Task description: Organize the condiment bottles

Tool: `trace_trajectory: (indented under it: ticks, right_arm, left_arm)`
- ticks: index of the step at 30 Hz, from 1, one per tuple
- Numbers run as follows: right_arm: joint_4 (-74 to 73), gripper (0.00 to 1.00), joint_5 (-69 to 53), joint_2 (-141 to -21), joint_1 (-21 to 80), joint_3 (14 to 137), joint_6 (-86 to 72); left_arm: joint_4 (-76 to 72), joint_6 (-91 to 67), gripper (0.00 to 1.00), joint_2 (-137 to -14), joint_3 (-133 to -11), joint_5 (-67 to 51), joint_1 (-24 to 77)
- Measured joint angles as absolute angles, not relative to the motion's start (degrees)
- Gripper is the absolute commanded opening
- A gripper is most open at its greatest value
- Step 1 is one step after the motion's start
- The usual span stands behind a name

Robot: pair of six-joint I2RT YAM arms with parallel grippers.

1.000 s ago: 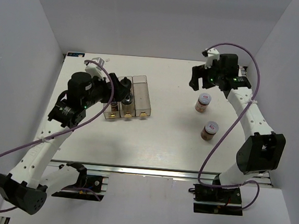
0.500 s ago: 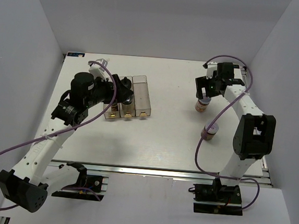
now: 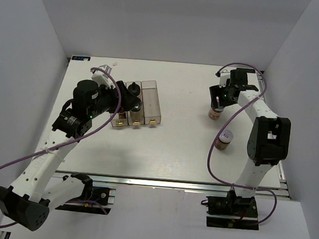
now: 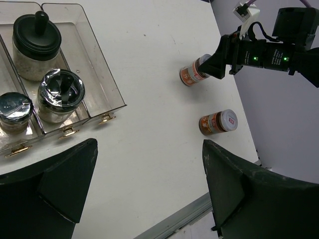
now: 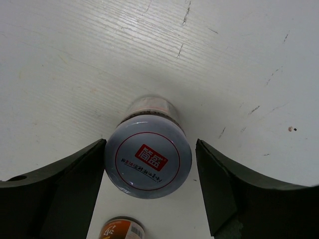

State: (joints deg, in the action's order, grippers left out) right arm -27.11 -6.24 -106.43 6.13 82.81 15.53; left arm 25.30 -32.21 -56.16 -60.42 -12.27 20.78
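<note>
A spice bottle with a purple-white lid (image 5: 148,160) stands upright at the back right (image 3: 216,111). My right gripper (image 5: 150,144) hangs over it, a finger on each side of the lid. The left finger is at the lid's edge and a narrow gap shows on the right, so the jaws are open. A second reddish bottle (image 3: 223,139) stands nearer on the table (image 4: 218,122). Three black-capped jars (image 4: 36,47) (image 4: 61,94) (image 4: 12,112) sit in the clear rack (image 3: 151,103). My left gripper (image 4: 149,144) is open and empty, hovering by the rack (image 3: 130,97).
The rack's right-hand compartment (image 4: 99,74) holds nothing. Grey walls enclose the white table on three sides. The table's right edge (image 4: 239,124) runs close beside the two loose bottles.
My right gripper has come down from behind the purple-lidded bottle to straddle it, and its jaws have narrowed. The left arm has barely shifted above the rack.
</note>
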Motion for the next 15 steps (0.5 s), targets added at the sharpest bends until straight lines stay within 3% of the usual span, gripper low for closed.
trace_trajectory:
  ticks: [5, 10, 15]
  right_arm:
    - [-27.2, 0.74, -6.4, -106.4, 6.1, 82.6, 15.5]
    - [-27.3, 0.79, -6.3, -106.4, 6.1, 81.8, 15.6]
    - [-27.5, 0.69, -6.2, -106.4, 6.1, 81.2, 15.9]
  left_arm:
    - [25.3, -32.4, 0.95, -56.2, -60.4, -11.9, 20.8]
    - [25.7, -32.4, 0.95, -56.1, -60.4, -11.7, 20.8]
    - [25.9, -32.4, 0.95, -56.0, -60.4, -11.3, 20.8]
